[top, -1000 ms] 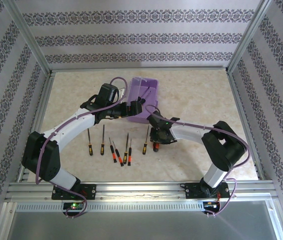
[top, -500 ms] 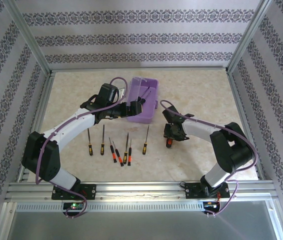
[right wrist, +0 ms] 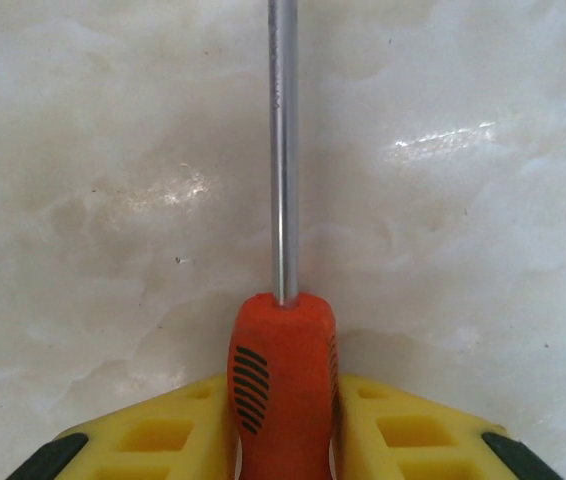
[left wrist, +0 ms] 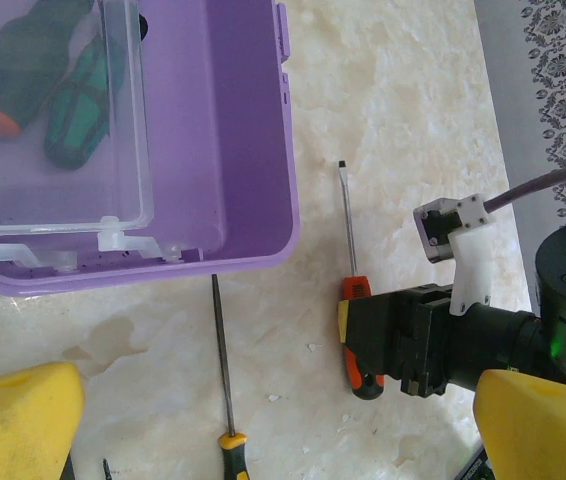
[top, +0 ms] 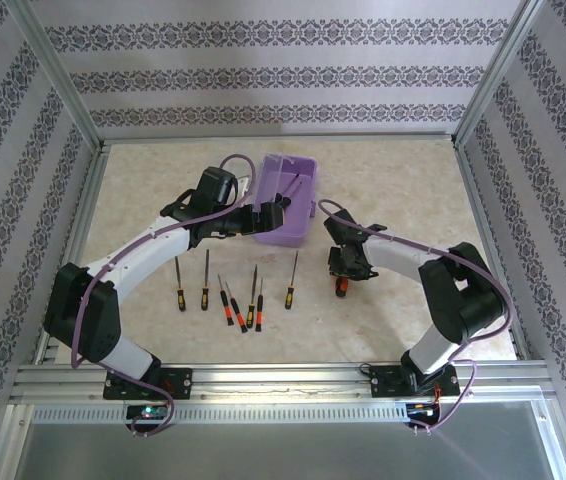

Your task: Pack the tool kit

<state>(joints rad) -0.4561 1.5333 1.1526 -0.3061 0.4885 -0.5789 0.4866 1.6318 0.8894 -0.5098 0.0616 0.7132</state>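
R gripper (right wrist: 283, 410) pinches orange screwdriver (right wrist: 281, 345) by its handle, shaft pointing up-frame, on table (right wrist: 113, 150). L gripper (left wrist: 275, 405) wide open, nothing in it, over lower left edge of box (top: 288, 200) at center of top view. Two green drivers (left wrist: 58, 110) inside box. Other drivers (top: 233, 290) in a row lower left of box.

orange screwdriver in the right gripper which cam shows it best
Right wrist: the orange screwdriver is close up, handle pinched between the right gripper's yellow fingers. Left wrist shows its full length beside the purple box. Top external gives a small orange spot under the gripper.
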